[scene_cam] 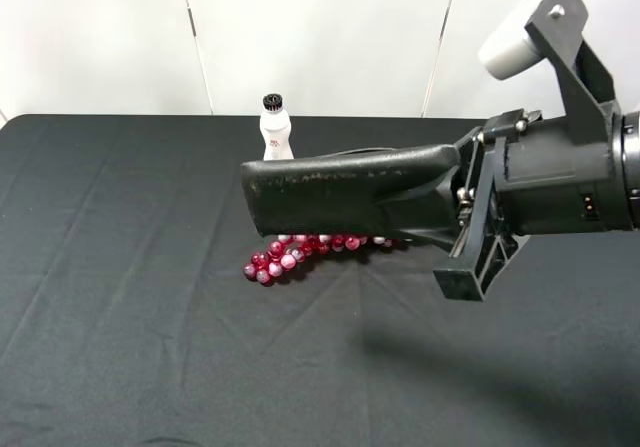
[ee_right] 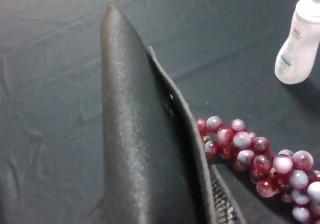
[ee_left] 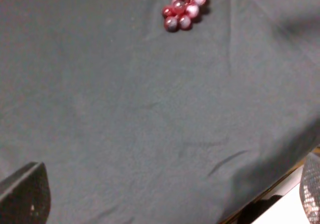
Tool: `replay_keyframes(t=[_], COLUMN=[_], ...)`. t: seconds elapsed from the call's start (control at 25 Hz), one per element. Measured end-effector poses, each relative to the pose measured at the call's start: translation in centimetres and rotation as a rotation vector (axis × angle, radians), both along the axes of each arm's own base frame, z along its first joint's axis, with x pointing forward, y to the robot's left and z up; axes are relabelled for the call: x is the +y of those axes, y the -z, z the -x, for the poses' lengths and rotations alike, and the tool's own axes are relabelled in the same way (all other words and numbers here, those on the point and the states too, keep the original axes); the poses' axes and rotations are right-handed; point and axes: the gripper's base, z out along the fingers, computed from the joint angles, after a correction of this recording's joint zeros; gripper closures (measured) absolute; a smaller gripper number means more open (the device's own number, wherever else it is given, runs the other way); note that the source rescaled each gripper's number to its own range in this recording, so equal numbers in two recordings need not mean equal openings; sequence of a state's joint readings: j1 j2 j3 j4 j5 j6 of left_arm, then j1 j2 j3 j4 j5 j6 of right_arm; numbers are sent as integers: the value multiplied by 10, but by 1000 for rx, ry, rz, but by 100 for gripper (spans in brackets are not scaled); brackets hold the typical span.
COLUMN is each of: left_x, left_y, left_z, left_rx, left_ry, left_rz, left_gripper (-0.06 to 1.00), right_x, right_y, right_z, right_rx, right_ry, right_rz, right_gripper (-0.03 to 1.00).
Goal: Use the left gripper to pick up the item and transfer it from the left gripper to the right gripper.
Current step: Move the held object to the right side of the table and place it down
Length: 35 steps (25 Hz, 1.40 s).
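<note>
The item, a flat oblong black case (scene_cam: 345, 189), is held in the air above the table, sticking out to the left from my right gripper (scene_cam: 445, 202), which is shut on its right end. In the right wrist view the case (ee_right: 135, 149) fills the middle, with one mesh finger pad (ee_right: 222, 206) against its side. My left gripper (ee_left: 167, 199) is out of the exterior high view. In its wrist view only its two fingertips (ee_left: 22, 194) show, wide apart and empty over the black cloth.
A red grape bunch (scene_cam: 300, 252) lies on the black cloth (scene_cam: 120, 267) below the case; it also shows in the wrist views (ee_left: 184, 6) (ee_right: 260, 159). A white black-capped bottle (scene_cam: 276, 132) stands upright at the back. The table edge (ee_left: 280, 191) runs near the left gripper.
</note>
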<state>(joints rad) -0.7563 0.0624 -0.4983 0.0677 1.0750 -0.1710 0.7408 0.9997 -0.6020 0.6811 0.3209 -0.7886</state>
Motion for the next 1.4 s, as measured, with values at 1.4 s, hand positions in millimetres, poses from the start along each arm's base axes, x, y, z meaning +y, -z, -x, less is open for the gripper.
replay_keyframes(t=[1.4], left_x=[-2], left_y=[0], left_z=[3], left_rx=[-15], left_ry=[-723], left_rz=[8], left_gripper=[-5], right_x=[14], right_y=[25], right_z=[-42], right_rx=[-136], right_ry=[153], right_rz=[57], right_gripper=[96])
